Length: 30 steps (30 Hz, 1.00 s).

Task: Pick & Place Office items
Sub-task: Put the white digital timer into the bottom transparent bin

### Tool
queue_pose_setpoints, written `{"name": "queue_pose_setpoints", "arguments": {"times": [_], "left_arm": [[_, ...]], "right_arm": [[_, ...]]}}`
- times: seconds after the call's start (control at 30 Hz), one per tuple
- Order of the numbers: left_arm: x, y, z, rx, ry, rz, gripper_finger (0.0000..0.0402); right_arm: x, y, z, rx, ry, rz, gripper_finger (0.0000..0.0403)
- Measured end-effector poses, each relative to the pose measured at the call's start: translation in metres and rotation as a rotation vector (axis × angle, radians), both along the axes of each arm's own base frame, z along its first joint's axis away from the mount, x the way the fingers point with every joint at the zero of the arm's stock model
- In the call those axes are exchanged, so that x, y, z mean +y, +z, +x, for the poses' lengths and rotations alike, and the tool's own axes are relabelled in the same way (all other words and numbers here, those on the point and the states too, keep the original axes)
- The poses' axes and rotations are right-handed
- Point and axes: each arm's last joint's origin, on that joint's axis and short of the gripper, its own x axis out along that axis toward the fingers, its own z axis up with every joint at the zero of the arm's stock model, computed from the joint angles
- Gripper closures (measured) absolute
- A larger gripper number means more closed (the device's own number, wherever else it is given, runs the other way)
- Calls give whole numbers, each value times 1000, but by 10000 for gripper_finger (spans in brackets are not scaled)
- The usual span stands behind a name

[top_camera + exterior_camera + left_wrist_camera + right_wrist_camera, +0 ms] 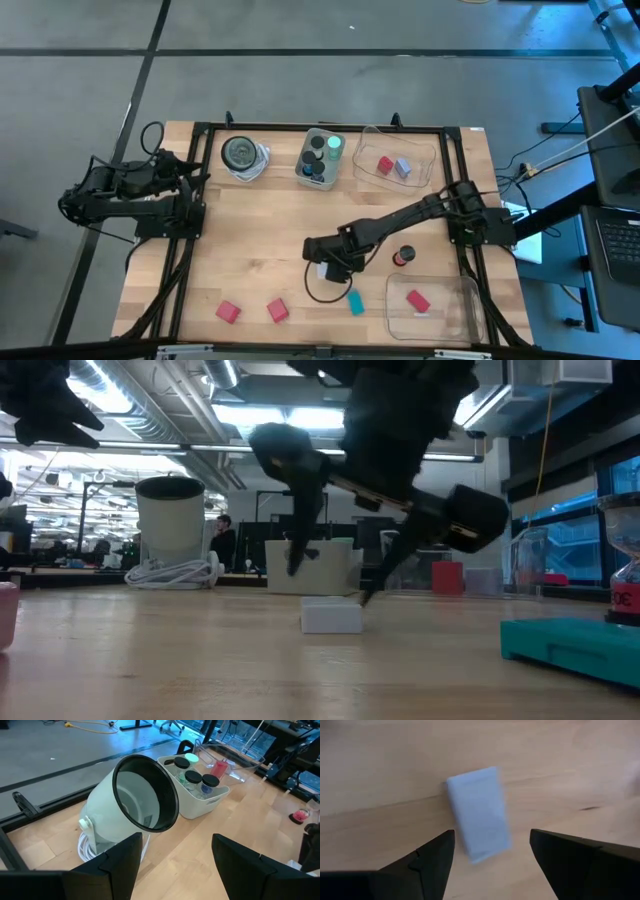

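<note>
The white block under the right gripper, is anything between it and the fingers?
Nothing visible. The right gripper hangs open directly above the white block, which lies alone on bare table; the wood between fingers and block shows clear in the right wrist view.
</note>
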Motion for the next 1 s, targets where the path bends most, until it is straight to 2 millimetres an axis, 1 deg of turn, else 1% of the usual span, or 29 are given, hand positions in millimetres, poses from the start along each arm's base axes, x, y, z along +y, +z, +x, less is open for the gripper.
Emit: {"name": "queue_pose_setpoints", "arguments": {"times": [0.27,0.47,0.6,0.7,0.9,1.0], "left_arm": [[0,0,0,0,0,0,164],[0,0,0,0,-1,0,164],[0,0,0,0,0,0,164],[0,0,0,0,0,0,164],[0,0,0,0,0,0,164],[0,0,0,0,0,0,164]], "right_arm": [[-3,-4,4,17,8,65,140],[-1,-14,6,32,17,82,140],[-1,-16,6,56,-20,106,145],[-1,-16,6,72,-54,127,164],[-1,-17,4,106,-122,148,226],[-1,-18,3,119,-147,156,249]]}}
